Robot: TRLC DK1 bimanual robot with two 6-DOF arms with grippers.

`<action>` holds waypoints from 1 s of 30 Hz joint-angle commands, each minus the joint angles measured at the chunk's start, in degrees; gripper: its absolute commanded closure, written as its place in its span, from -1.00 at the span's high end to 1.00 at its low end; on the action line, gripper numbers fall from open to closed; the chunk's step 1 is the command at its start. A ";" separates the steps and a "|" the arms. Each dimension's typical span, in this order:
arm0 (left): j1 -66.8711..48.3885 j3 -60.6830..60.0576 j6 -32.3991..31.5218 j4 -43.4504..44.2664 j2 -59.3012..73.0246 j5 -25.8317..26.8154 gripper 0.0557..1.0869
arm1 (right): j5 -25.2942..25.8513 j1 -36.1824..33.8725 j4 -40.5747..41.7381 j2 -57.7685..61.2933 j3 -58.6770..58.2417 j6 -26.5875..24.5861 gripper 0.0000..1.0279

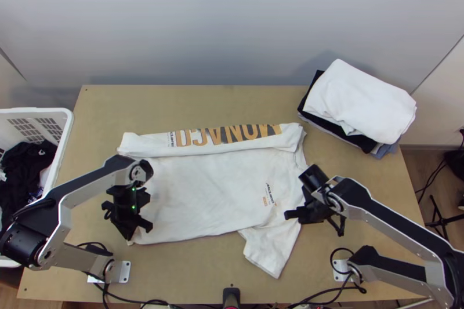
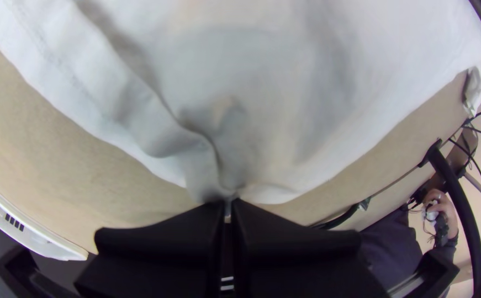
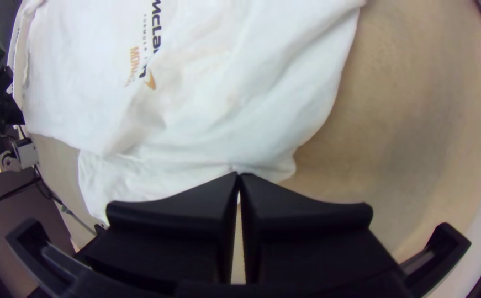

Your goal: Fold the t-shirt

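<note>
Left gripper [image 2: 229, 202] and right gripper [image 3: 238, 175] pinch the near side of the shirt [image 1: 203, 193], spread on the table [image 1: 191, 274], far side folded in; the second side fold seems in hand, needing an even lift inward.

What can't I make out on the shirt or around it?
- T-shirt's underside, top view: hidden by its upper cloth.
- Depth of cloth inside the left end effector, left wrist view: fingers cover it.
- Whether the right end effector pinches cloth, right wrist view: closed fingers hide it.
- Rest of the white basket, top view: cut off by left edge.
</note>
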 commanded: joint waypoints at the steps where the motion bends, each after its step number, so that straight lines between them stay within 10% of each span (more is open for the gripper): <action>1: 6.12 0.85 3.62 0.88 0.33 -0.66 -0.92 | 1.07 -4.17 -0.02 -3.29 -0.26 -4.04 -0.94; 17: 15.61 2.87 8.45 2.99 1.04 -1.80 -0.92 | 2.74 -9.09 -2.22 -7.33 -0.79 -9.66 -0.94; 30: 16.14 18.25 5.90 -1.32 1.39 -1.71 -0.92 | 0.11 -4.35 -14.35 -7.07 22.32 -12.56 -0.94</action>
